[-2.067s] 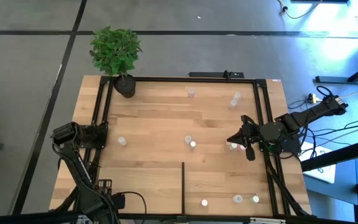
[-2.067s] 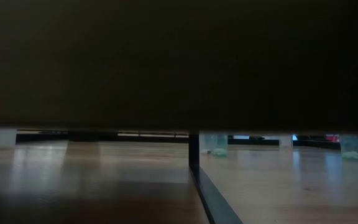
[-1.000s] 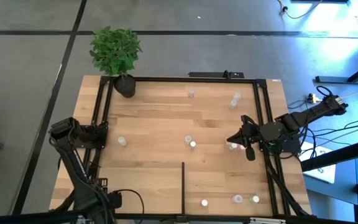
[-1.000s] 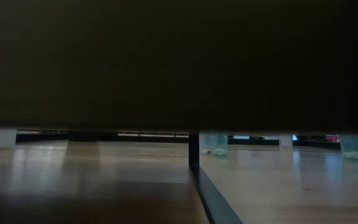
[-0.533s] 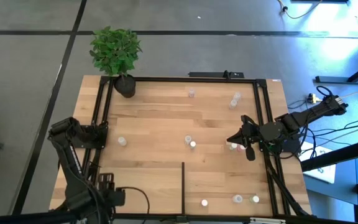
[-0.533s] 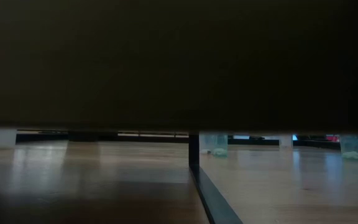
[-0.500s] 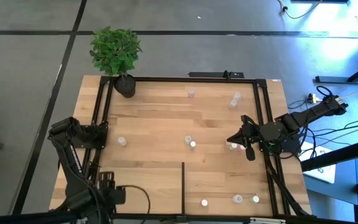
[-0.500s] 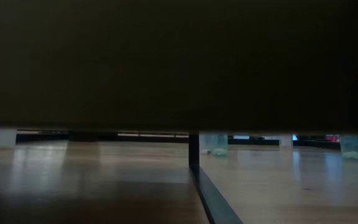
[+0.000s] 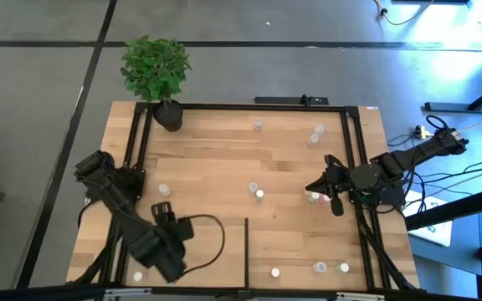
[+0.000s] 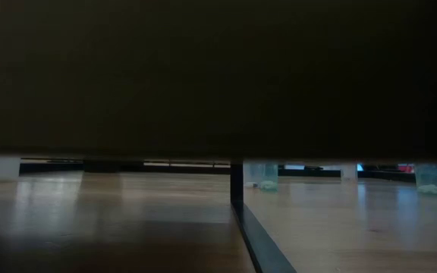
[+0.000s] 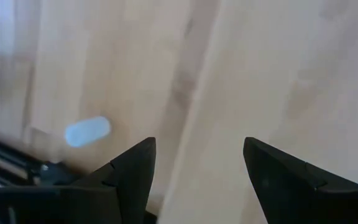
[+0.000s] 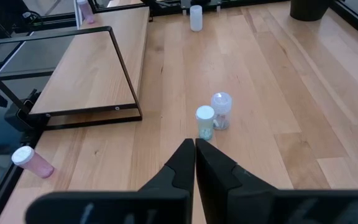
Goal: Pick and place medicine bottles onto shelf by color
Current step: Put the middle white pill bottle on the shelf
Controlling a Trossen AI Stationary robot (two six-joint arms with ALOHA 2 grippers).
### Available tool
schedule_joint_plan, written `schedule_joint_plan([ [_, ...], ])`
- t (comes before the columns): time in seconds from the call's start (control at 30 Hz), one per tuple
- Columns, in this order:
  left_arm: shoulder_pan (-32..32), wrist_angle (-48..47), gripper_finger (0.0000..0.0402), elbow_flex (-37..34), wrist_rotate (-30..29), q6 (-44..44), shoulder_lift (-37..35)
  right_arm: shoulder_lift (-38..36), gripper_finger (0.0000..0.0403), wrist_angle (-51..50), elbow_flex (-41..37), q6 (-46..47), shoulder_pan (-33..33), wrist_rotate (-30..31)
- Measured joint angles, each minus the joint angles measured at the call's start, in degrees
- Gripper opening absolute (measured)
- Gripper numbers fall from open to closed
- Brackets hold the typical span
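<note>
Several tiny medicine bottles stand scattered on the light-wood shelf [image 9: 224, 159], which is edged by black rails. A pair [image 9: 256, 191] stands mid-shelf and also shows in the right wrist view [image 12: 211, 115]. My right gripper [image 9: 315, 187] is shut and empty at the shelf's right side, pointing at that pair, with two bottles [image 9: 317, 198] just beside it. A pinkish bottle [image 12: 31, 162] stands upright. My left gripper [image 9: 164, 212] hangs open and empty over the shelf's near-left part [image 11: 197, 146]. A whitish bottle [image 11: 87, 132] shows blurred below it.
A potted plant [image 9: 156, 71] stands at the far left corner. A short black divider bar [image 9: 247, 251] splits the shelf's near part and also shows in the low view [image 10: 237, 186]. Three bottles [image 9: 320, 267] stand near the front right. A dark mass fills the upper low view.
My left arm has swung from the table's left edge toward the right and the far side, out over the shelf's near-left part, trailing its cable. My right arm has kept still.
</note>
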Motion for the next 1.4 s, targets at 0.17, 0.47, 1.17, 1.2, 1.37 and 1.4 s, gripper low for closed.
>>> schedule_joint_plan([
  [0.17,5.47,-0.02,0.0238,-4.38,0.01,1.36,0.00,0.00,0.0016,0.00,0.00,0.01,0.01,0.02],
  [0.47,13.56,0.12,0.0238,-6.19,-2.23,10.74,-2.46,0.01,0.0016,0.00,0.00,-0.01,0.01,0.01],
  [1.17,17.61,11.70,0.0238,-24.12,-4.33,1.53,-30.09,0.01,0.0016,0.00,0.00,0.01,0.01,0.02],
  [1.2,17.43,14.67,0.0238,-26.66,-3.90,0.64,-31.91,-0.01,0.0016,0.01,0.00,0.00,0.00,0.00],
  [1.37,17.14,20.88,0.0238,-34.88,-3.52,-6.77,-37.20,-0.01,0.0016,0.00,0.00,0.01,0.00,0.00],
  [1.4,17.36,20.78,0.0238,-35.75,-3.55,-8.09,-37.59,-0.01,0.0016,0.02,0.00,0.01,0.02,0.00],
])
